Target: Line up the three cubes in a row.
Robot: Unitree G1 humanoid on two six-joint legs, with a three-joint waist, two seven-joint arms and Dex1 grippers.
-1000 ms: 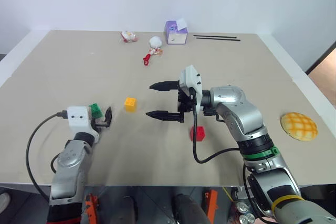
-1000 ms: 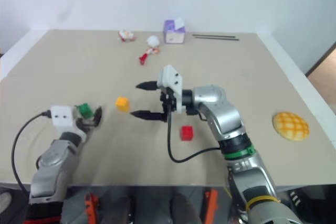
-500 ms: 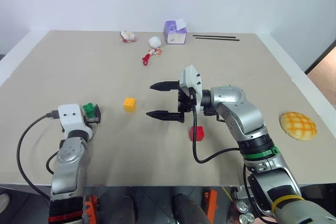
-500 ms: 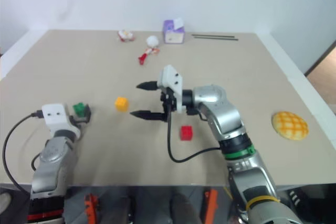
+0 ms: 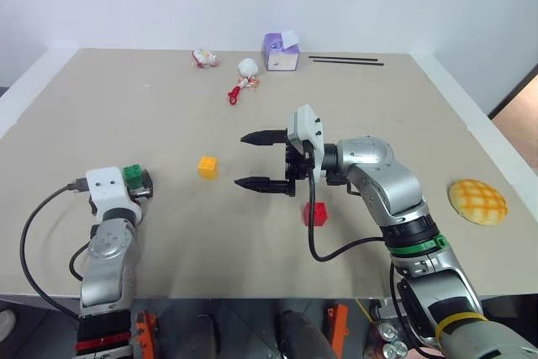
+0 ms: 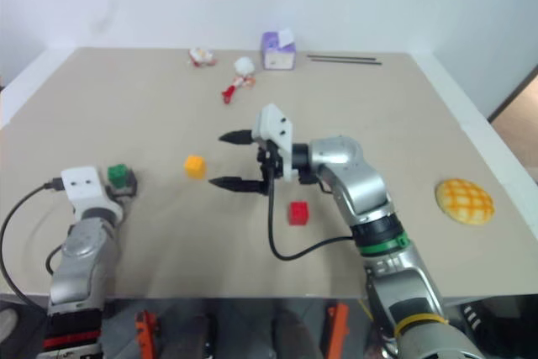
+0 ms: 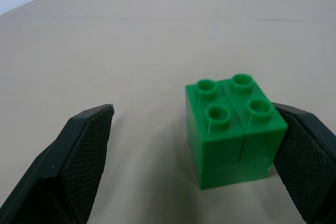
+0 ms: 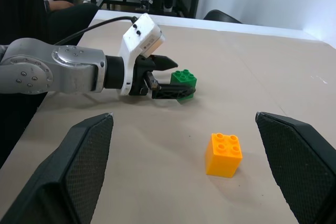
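On the left side of the beige desk (image 5: 126,98), the left end effector (image 7: 194,150) has its two black fingers spread wide around the small green plastic building-block cube with four studs on top (image 7: 233,129); one textured pad (image 7: 304,156) sits against or just beside one side face, we cannot tell which, while the other pad (image 7: 84,150) stands well clear, so nothing is clamped. We judge the cube light, rigid and smooth-sided, unlikely to deform or break but apt to slide or twist if pinched off-centre; the sound hold is across two opposite flat side walls, below the studs. A little nearer to us, the small red studded plastic cube (image 5: 315,213) rests on the desk just below the right arm, and the small yellow-orange studded plastic cube (image 5: 208,166) sits between the two arms, apart from both others, so the three do not yet form a row. The right end effector (image 5: 261,160) hangs above the desk near the yellow-orange cube, its fingers wide apart and empty. At the far edge stands a purple-and-white box (image 5: 281,53); we can read no brand, label or writing on it or on any cube.
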